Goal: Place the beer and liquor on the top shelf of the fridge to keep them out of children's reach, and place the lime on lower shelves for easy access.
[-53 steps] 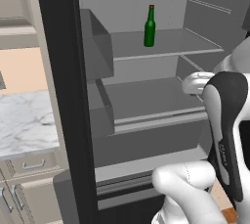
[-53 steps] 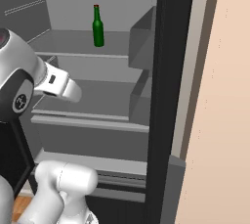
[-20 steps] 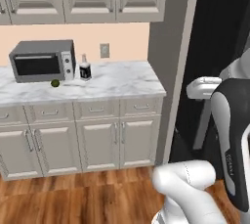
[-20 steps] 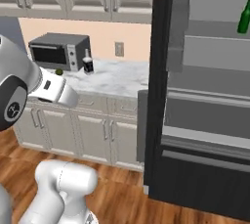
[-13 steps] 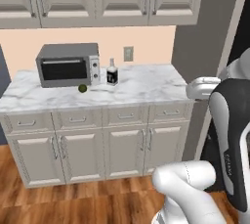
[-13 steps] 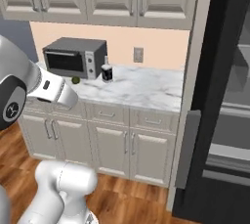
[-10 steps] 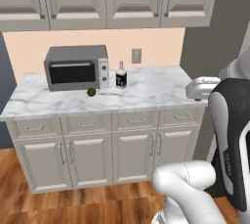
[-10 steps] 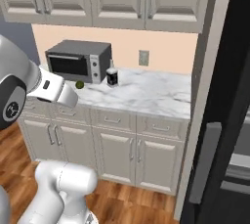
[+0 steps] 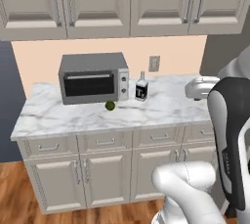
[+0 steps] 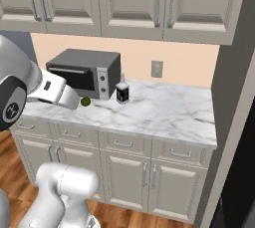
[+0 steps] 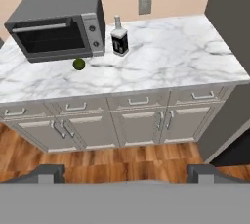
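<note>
The liquor (image 9: 141,87) (image 10: 122,91) (image 11: 119,39), a squat clear-white bottle with a black label, stands upright on the marble counter (image 9: 161,108) just right of the toaster oven. The lime (image 9: 110,105) (image 10: 85,101) (image 11: 78,64) lies on the counter in front of the oven's right end. My gripper (image 11: 127,173) hangs open and empty well back from the counter, above the wooden floor, looking down at both. The fridge's black edge (image 10: 244,182) shows at the far right. The beer and the top shelf are out of view.
A silver toaster oven (image 9: 93,77) (image 10: 84,72) (image 11: 58,25) stands at the counter's back left. Wall cabinets (image 9: 127,3) hang above the counter, with drawers and doors (image 11: 136,120) below it. A wall outlet (image 9: 154,63) sits behind the bottle. My arm (image 10: 55,92) crosses the left side.
The base has turned away from the fridge, so both base views swung to the counter, which now sits near the middle. The bottle and lime stay put. My gripper remains open.
</note>
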You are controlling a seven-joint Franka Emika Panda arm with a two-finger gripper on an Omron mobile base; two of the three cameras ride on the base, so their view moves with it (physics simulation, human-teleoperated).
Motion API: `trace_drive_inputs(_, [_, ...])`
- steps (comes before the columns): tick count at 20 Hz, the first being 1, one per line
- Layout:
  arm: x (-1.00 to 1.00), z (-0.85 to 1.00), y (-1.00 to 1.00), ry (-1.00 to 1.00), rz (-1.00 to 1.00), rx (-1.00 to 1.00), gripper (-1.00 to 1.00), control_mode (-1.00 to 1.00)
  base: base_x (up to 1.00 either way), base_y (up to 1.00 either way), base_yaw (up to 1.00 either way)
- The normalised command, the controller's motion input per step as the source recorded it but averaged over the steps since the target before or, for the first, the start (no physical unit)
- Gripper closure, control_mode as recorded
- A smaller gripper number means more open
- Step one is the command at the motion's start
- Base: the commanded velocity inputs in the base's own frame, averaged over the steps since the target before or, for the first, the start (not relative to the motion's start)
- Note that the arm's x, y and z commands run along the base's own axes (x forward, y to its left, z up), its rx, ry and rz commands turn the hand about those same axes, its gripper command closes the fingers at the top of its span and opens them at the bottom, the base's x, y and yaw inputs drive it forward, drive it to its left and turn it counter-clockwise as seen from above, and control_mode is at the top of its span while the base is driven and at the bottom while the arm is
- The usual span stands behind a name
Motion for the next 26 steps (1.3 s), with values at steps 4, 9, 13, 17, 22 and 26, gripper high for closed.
trace_drive_inputs(4, [0.00, 0.00, 0.00, 0.00, 0.00, 0.00, -1.00, 1.00, 0.52, 0.26, 0.00])
trace_drive_inputs(9, [0.00, 0.00, 0.00, 0.00, 0.00, 0.00, -1.00, 1.00, 0.47, 0.26, 0.00])
trace_drive_inputs(13, [0.00, 0.00, 0.00, 0.00, 0.00, 0.00, -1.00, 1.00, 0.41, 0.24, 0.00])
trace_drive_inputs(17, [0.36, -0.29, 0.02, -0.05, 0.00, 0.00, -1.00, -1.00, 0.11, 0.03, 0.00])
trace_drive_inputs(22, [0.55, -0.47, 0.00, -0.12, 0.01, 0.00, -1.00, -1.00, 0.00, 0.00, 0.00])
trace_drive_inputs(26, [0.57, -0.48, 0.00, -0.12, 0.07, 0.00, -1.00, -1.00, 0.00, 0.00, 0.00])
